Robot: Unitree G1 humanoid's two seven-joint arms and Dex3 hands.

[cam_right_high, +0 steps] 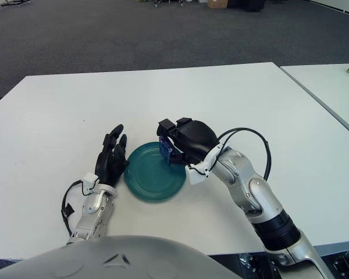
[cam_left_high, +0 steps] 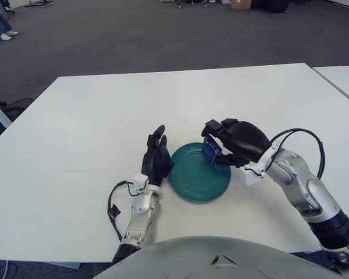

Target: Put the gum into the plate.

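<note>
Gripping gum (cam_left_high: 211,150): right hand (cam_left_high: 230,142) over plate (cam_left_high: 192,180) rim

Black three-fingered left hand (cam_left_high: 157,158) and right hand (cam_left_high: 235,142) on silver jointed forearms, black cables looping at each wrist, grey rounded torso shell below.

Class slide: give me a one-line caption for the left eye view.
Right hand holds the blue gum over the green plate's right edge; left hand shows beside its left rim, fingers open.

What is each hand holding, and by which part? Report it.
The right hand grips the blue gum pack by its upper end, over the plate. The left hand holds nothing.
</note>
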